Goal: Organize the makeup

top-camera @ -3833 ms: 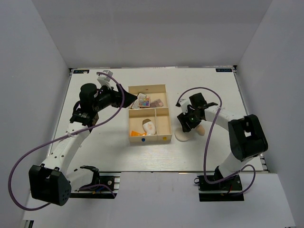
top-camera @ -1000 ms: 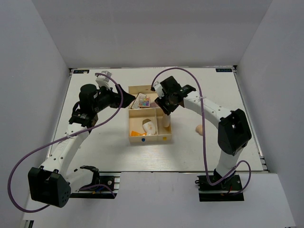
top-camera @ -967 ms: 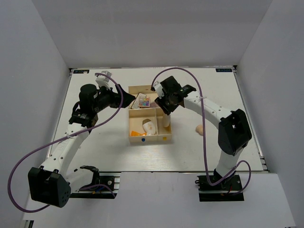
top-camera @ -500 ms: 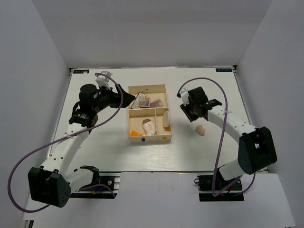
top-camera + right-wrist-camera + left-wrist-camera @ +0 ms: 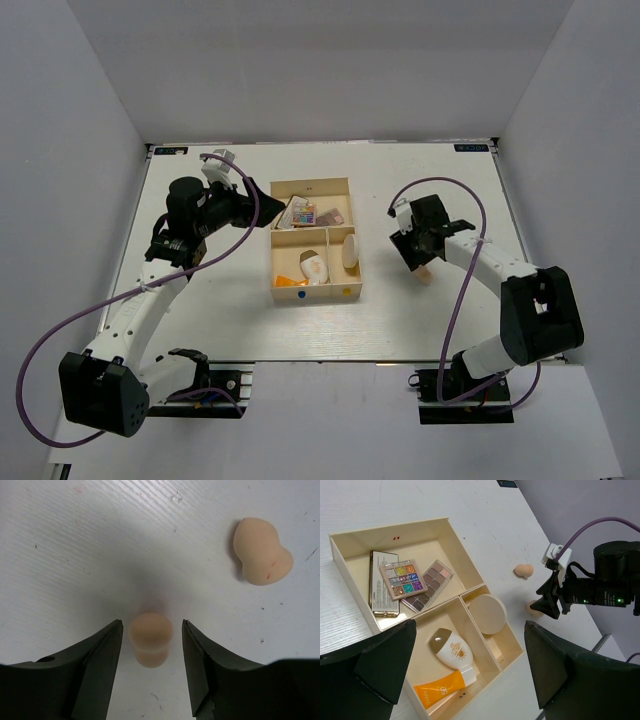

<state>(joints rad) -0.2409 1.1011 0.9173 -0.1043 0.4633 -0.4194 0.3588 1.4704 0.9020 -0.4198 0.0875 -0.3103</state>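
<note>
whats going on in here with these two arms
It's a cosmetics sorting job. The palettes, round puff and orange tube already lie in the compartments of the cream tray. The right gripper is poised over a peach sponge on the table, jaws open either side of it. A second sponge lies nearby. The left gripper hovers open and empty near the tray.

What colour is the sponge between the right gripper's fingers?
Peach. The sponge shows best in the right wrist view.

light: was bright, even, overhead | shadows: were soft | focus: sponge (image 5: 151, 645) at 6 o'clock was blurred
</note>
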